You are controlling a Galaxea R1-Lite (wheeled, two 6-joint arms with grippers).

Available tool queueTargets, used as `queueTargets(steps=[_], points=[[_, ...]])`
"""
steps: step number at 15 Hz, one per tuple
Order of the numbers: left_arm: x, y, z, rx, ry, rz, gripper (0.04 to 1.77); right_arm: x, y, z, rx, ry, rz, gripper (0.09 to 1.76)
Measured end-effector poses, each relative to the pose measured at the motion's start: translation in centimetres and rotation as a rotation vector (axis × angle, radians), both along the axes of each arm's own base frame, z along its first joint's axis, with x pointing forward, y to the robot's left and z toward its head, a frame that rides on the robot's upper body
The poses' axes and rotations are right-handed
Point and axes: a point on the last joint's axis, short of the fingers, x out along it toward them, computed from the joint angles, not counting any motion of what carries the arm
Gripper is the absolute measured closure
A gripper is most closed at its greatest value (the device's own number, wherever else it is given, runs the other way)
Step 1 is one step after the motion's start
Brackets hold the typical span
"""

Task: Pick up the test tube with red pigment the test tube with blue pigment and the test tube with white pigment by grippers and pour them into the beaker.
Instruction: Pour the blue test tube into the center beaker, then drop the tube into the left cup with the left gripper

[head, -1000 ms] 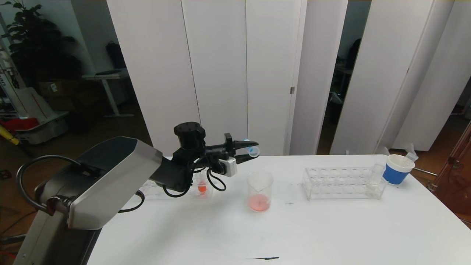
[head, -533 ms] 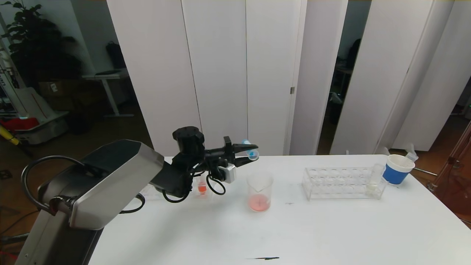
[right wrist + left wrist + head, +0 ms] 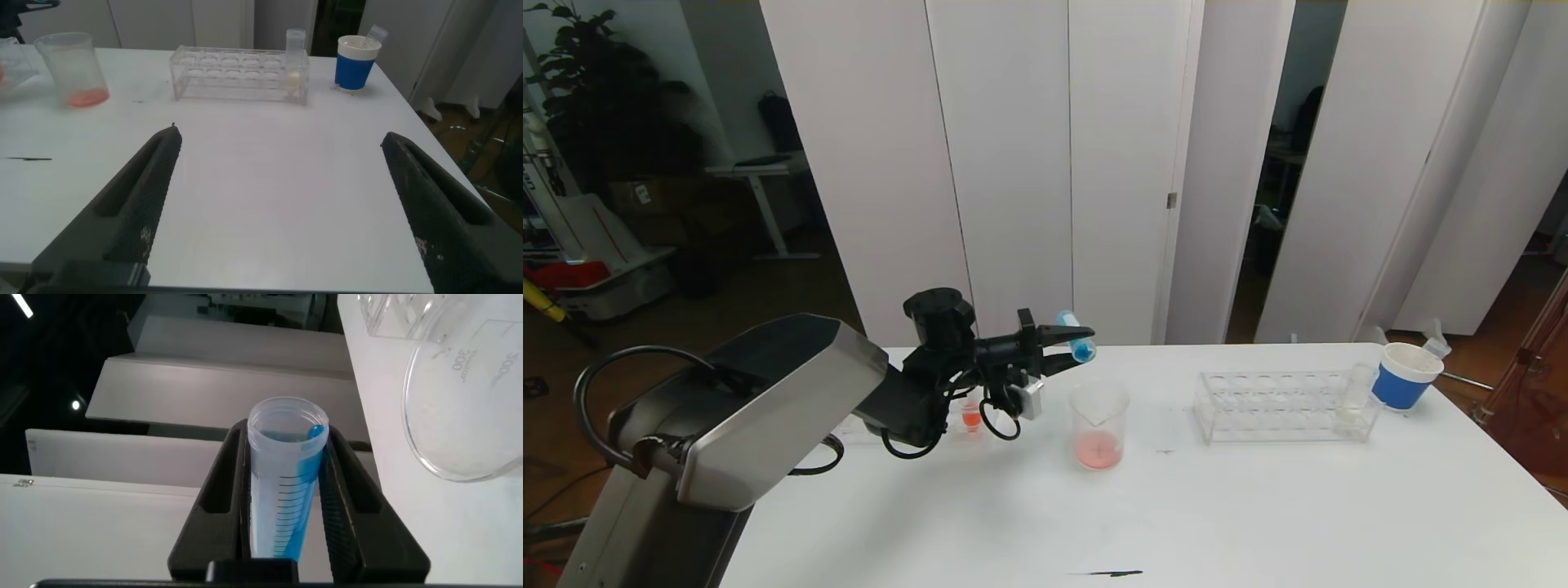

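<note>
My left gripper (image 3: 1072, 341) is shut on the test tube with blue pigment (image 3: 1079, 338), held tilted in the air just above and behind the beaker (image 3: 1099, 425). In the left wrist view the tube (image 3: 286, 482) sits between the fingers (image 3: 347, 498), with blue running along its wall to a drop at the mouth; the beaker's rim (image 3: 470, 400) is beside it. The beaker holds a little pink-red liquid. A tube with red pigment (image 3: 969, 415) stands in the left rack. The tube with white pigment (image 3: 1354, 400) stands in the right rack (image 3: 1278, 404). My right gripper (image 3: 278, 139) hangs open over bare table.
A white paper cup with a blue band (image 3: 1405, 376) stands at the far right, next to the right rack. The right wrist view shows that rack (image 3: 237, 73), the cup (image 3: 356, 61) and the beaker (image 3: 73, 69) farther off. White screens stand behind the table (image 3: 1258, 523).
My left wrist has rolled, turning the blue tube from nearly lying flat to a steeper tilt, and the gripper has drawn slightly back to the left. The right arm has not moved.
</note>
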Motion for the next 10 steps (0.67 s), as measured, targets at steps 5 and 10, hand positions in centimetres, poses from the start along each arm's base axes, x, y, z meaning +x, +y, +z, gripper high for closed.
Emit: queueTargets(steps=[5, 10], points=[[0.0, 0.01, -0.23, 0.009, -0.02, 0.007, 1.24, 0.0, 0.0, 0.0, 0.0, 0.0, 0.0, 0.1], [0.03, 0.0, -0.31, 0.015, -0.042, 0.011, 1.24, 0.0, 0.0, 0.0, 0.0, 0.0, 0.0, 0.1]])
